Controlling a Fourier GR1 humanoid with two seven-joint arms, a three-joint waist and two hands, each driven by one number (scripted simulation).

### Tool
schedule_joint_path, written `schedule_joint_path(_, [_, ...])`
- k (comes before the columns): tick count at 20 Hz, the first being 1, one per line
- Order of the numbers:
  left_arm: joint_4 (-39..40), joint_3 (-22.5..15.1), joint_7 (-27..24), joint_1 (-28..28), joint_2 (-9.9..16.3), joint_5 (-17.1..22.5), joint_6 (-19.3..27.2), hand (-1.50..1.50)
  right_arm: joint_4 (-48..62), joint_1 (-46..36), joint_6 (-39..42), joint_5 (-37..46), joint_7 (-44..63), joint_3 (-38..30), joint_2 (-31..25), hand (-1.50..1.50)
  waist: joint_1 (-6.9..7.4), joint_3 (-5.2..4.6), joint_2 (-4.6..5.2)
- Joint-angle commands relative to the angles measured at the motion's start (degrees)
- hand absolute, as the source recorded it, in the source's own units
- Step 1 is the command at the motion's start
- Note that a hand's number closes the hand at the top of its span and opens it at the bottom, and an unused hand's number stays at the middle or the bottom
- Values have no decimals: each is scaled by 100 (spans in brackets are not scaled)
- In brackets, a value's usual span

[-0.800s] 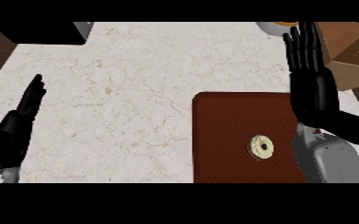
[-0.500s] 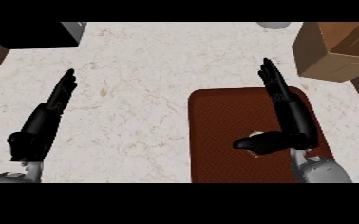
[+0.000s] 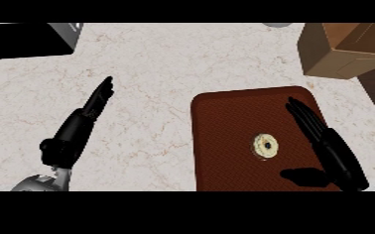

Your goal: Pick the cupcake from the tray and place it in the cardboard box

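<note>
The cupcake (image 3: 267,146) shows from above as a small pale round with a dark centre. It sits on the dark red-brown tray (image 3: 227,124) at the lower right of the counter. My right hand (image 3: 330,151) is over the tray just right of the cupcake, open, fingers straight and pointing away, thumb (image 3: 300,175) stretched toward the cupcake's near side; hand and cupcake are apart. The brown cardboard box (image 3: 337,49) stands at the far right, beyond the tray. At the lower left my left hand (image 3: 81,126) rests open over the counter, fingers straight.
The counter is pale marble (image 3: 168,69). A dark block (image 3: 36,38) occupies the far left corner. A small grey round object (image 3: 277,25) peeks in at the far edge, left of the box.
The view has shifted, so the tray and box sit farther left and slightly higher. My right hand has come down beside the cupcake, which now shows uncovered. The left hand has moved to the right, still open.
</note>
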Motion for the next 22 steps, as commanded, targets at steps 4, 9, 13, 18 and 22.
schedule_joint_path(4, [469,-14,-8,-400,-169,50,-279,0,-1871,1559,-468,1464,547,60,-1057,-150,124,-2,-14])
schedule_joint_path(9, [653,135,93,-840,-270,72,-354,0,-3459,2126,874,1363,1827,-44,-1730,-150,210,-5,5])
schedule_joint_path(13, [792,-130,96,-835,-599,-192,-256,0,-3726,2235,1646,1143,2456,27,-1772,-150,363,11,30])
schedule_joint_path(18, [840,28,-255,-683,-542,-183,-664,0,-3992,1910,2382,938,3259,93,-1388,-150,452,15,35])
schedule_joint_path(22, [931,242,8,-963,-696,-195,-728,0,-3795,1068,2800,987,3834,330,-714,-150,486,16,42])
